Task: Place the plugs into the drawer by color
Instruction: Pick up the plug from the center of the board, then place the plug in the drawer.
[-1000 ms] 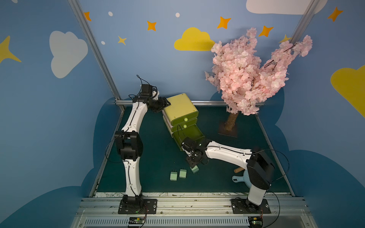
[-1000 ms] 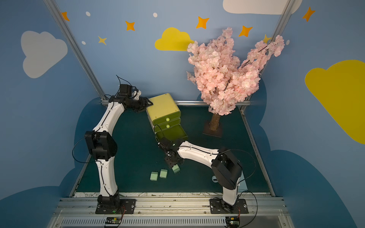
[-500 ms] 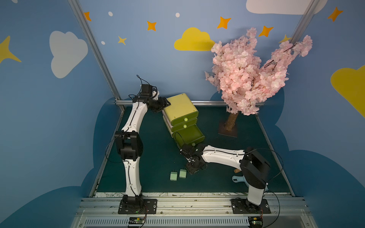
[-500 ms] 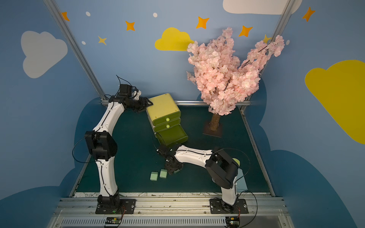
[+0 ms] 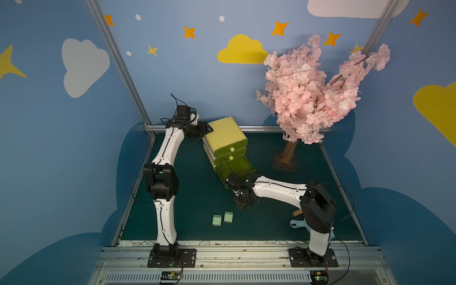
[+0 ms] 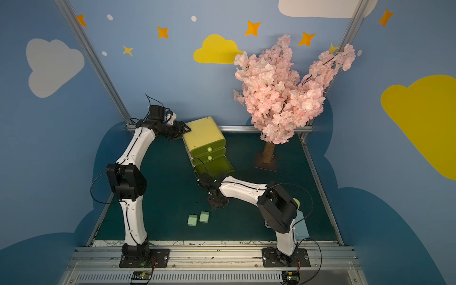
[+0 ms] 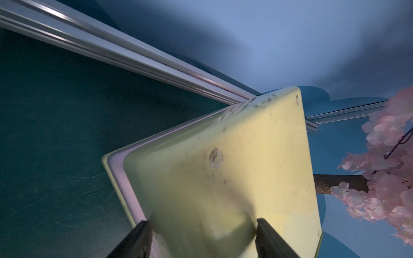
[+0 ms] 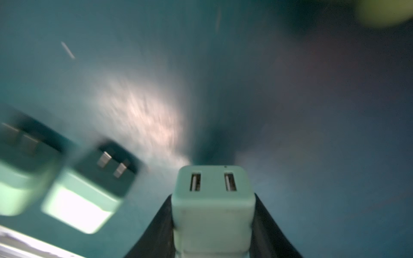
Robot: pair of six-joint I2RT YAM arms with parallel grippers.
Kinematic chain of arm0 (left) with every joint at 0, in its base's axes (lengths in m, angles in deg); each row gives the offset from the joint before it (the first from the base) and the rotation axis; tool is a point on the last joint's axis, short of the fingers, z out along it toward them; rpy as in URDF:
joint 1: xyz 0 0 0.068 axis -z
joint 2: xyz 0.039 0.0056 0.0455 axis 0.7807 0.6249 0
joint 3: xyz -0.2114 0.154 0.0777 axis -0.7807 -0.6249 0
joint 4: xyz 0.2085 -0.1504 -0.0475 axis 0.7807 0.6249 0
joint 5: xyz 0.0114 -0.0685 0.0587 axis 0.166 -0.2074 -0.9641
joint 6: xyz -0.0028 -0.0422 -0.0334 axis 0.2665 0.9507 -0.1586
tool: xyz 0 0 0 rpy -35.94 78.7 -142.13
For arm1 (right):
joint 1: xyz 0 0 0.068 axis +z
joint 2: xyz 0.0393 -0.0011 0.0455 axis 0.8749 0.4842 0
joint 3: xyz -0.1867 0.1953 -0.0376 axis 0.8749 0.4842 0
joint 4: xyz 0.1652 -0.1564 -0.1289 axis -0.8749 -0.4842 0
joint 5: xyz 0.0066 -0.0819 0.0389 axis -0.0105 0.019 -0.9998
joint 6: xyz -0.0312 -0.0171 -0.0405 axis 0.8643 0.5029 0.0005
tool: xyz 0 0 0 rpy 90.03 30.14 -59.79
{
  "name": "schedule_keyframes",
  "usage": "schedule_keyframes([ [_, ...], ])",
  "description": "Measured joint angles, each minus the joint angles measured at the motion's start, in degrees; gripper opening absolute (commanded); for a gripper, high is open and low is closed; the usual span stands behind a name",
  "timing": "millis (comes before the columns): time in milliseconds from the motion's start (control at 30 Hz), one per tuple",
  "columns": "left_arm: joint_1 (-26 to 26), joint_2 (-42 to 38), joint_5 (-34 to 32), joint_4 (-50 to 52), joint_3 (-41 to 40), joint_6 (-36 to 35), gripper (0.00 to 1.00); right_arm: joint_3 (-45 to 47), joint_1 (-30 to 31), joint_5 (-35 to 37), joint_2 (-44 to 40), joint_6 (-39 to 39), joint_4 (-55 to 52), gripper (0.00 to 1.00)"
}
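Pinching a mint green plug [image 8: 211, 214] between its two black fingers [image 8: 156, 227], the right gripper [image 8: 212, 198] held it by its side faces, with the face bearing the two slots turned away from the wrist. In both top views the gripper [image 5: 243, 199] hung low over the bench [image 5: 197, 197], just in front of the open bottom drawer [image 5: 237, 167], and its own body hid the held plug there.

Two more mint green plugs [image 5: 217, 220] [image 5: 228, 217] lay side by side on the bench, almost touching, near the front edge and just left of the right gripper. Their prongs pointed toward the back edge. The right wrist view showed the same pair blurred [image 8: 85, 196] [image 8: 17, 189].

The left gripper [image 7: 202, 222] had its jaws set narrowly on either side of the rear left top corner of the drawer chest [image 7: 234, 167], with both fingers against the plastic. In both top views it [image 5: 206, 129] [image 6: 181, 129] sat at that corner.

The drawer chest [image 5: 225, 134] stood near the middle of the back edge, turned at an angle. Its two upper drawers were closed, each showing a pale knob [image 5: 232, 149] [image 5: 231, 157].

A pink blossom tree [image 5: 308, 98] stood toward the back right corner. A light blue dustpan [image 5: 296, 224] lay near the front right, mostly hidden behind the right arm.
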Motion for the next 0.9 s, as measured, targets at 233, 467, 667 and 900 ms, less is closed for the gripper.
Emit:
schedule_keyframes([
  [233,0.0,0.0,0.1,0.0,0.0,0.0,0.74,-17.5,-4.6,2.8,3.1,6.9,2.3,0.39],
  [467,-0.1,0.1,0.2,0.1,0.2,0.0,0.74,-24.3,-4.8,2.6,12.5,10.3,3.8,0.39],
  [667,-0.1,0.1,0.2,0.1,0.2,0.0,0.74,-23.9,-4.8,2.4,15.3,10.6,4.5,0.39],
  [900,-0.1,0.1,0.2,0.2,0.2,0.0,0.74,-23.9,-4.8,1.9,15.9,10.6,5.3,0.39],
])
